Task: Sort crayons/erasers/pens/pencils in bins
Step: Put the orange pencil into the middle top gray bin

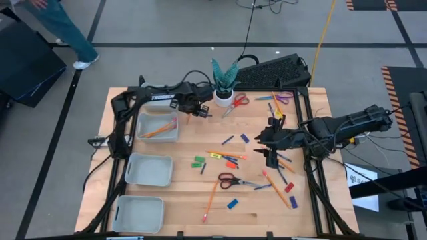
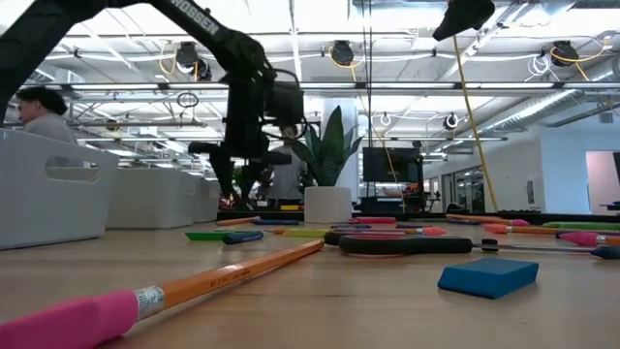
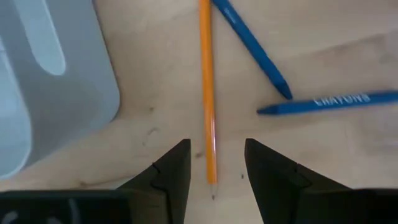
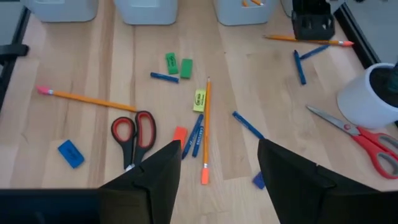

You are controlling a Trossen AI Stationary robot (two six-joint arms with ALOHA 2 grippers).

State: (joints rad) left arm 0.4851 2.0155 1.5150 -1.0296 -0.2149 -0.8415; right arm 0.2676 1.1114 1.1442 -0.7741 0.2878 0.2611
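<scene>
My left gripper point(image 3: 216, 165) is open low over the table near the white plant pot point(image 1: 223, 95). Its fingers stand on either side of the pointed end of an orange pencil point(image 3: 208, 93) that lies flat on the wood. Two blue crayons point(image 3: 252, 46) lie just past it. Four grey-blue bins point(image 1: 149, 169) line the table's left side, and the second from the far end point(image 1: 158, 127) holds orange pencils. My right gripper point(image 4: 217, 180) hangs open above the table's right middle point(image 1: 270, 148). Before it lie scattered pencils point(image 4: 206, 118), blue sticks point(image 4: 198, 135) and green erasers point(image 4: 178, 64).
Red scissors point(image 1: 230, 179) lie in the middle, and more scissors point(image 1: 237, 102) lie by the pot. Blue point(image 1: 232, 204), yellow point(image 1: 215, 155) and red point(image 1: 289, 188) erasers and loose pencils point(image 1: 211, 200) are spread over the table's right half. A keyboard point(image 1: 273, 70) sits at the far edge.
</scene>
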